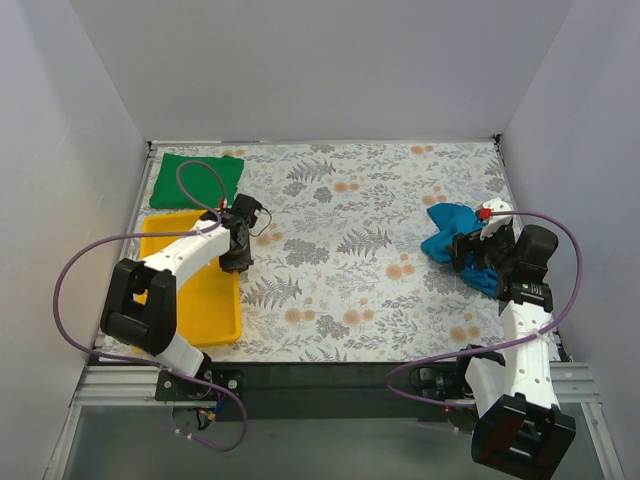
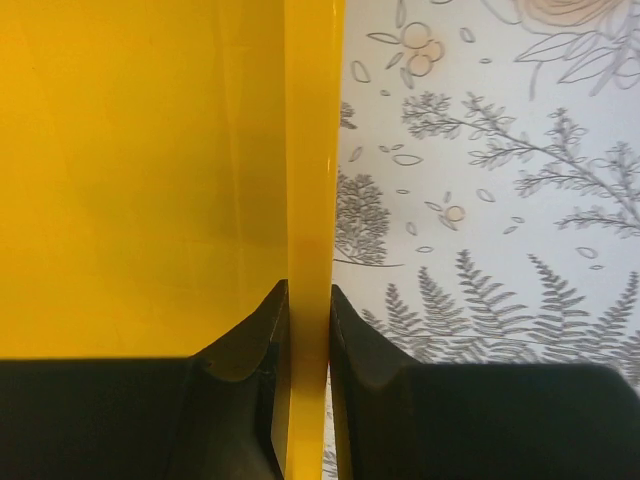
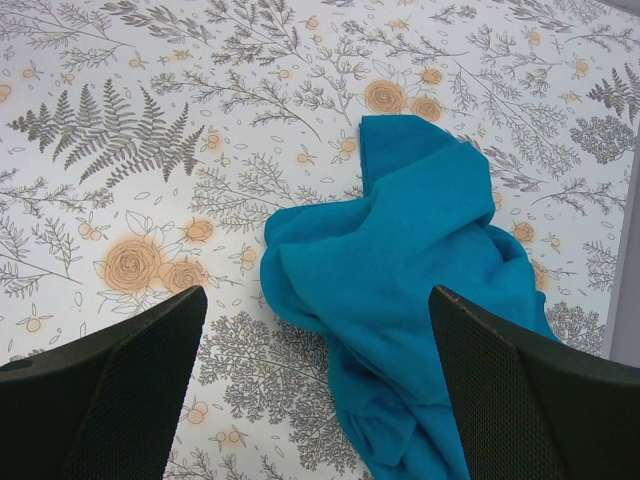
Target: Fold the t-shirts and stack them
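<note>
The teal-blue t-shirt [image 1: 450, 235] lies crumpled at the right side of the table; it fills the middle of the right wrist view [image 3: 410, 280]. My right gripper [image 1: 478, 262] hovers over its near part, open wide, fingers [image 3: 120, 390] on either side, nothing held. The green t-shirt [image 1: 197, 180] lies folded at the back left, behind the yellow tray [image 1: 200, 300]. My left gripper [image 1: 238, 250] is shut on the tray's right rim [image 2: 308, 200], one finger [image 2: 240, 400] inside the tray and one outside.
The table has a floral cloth [image 1: 350, 250]. White walls close in left, back and right. The tray sits along the left edge, near my left arm's base.
</note>
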`<state>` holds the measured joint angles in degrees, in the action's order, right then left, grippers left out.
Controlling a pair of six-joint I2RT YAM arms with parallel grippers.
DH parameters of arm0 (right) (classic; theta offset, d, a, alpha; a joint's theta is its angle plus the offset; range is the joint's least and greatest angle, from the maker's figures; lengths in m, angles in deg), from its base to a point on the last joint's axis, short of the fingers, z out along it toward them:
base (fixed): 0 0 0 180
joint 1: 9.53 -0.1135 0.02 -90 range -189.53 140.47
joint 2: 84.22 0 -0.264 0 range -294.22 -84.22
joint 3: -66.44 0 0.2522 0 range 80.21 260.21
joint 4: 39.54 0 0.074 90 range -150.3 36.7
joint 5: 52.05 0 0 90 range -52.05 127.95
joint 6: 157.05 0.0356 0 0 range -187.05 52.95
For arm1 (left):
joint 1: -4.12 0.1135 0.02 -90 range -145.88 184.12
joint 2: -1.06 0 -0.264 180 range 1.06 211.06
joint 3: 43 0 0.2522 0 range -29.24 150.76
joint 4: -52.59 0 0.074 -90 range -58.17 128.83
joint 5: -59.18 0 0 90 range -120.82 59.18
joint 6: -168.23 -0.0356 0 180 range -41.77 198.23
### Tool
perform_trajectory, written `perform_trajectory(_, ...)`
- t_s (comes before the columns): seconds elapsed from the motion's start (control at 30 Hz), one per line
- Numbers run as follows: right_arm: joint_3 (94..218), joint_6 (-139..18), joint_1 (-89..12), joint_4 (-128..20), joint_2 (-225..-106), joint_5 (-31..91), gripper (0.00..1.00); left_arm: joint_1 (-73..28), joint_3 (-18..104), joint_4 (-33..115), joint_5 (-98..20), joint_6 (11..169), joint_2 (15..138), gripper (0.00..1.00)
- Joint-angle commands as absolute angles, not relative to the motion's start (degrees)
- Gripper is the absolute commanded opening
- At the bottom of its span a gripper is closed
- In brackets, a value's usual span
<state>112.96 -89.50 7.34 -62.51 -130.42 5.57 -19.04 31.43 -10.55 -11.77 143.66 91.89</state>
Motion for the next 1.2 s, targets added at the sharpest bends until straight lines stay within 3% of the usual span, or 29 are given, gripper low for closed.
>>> perform_trajectory(0.0, 113.34, -89.11, 7.61, -61.21, -129.75, 4.03, 0.98, -16.72, 26.93, -6.09, -6.93, 132.13, 84.39, 0.0)
perform_trajectory(0.23, 113.43, -88.93, 7.44, -61.21, -130.54, 2.45, 0.98, -13.65, 20.69, 3.93, -5.06, 119.55, 81.48, 0.0)
perform_trajectory(0.7, 113.43, -88.76, 7.44, -61.39, -130.1, 2.09, 0.98, -9.51, 17.87, 7.98, -7.44, 118.13, 81.83, 0.01)
perform_trajectory(0.9, 113.43, -88.76, 7.44, -61.39, -130.01, 1.83, 0.98, -9.33, 16.73, 8.25, -1.92, 119.27, 78.67, 0.31)
perform_trajectory(0.93, 113.43, -88.76, 7.44, -61.47, -130.01, 1.83, 0.98, -9.33, 17.42, 7.64, -0.95, 119.89, 78.23, 0.43)
perform_trajectory(1.17, 113.16, -89.11, 7.44, -61.39, -130.01, 1.48, 0.98, -9.33, 24.44, 1.41, -1.02, 124.54, 76.13, 0.56)
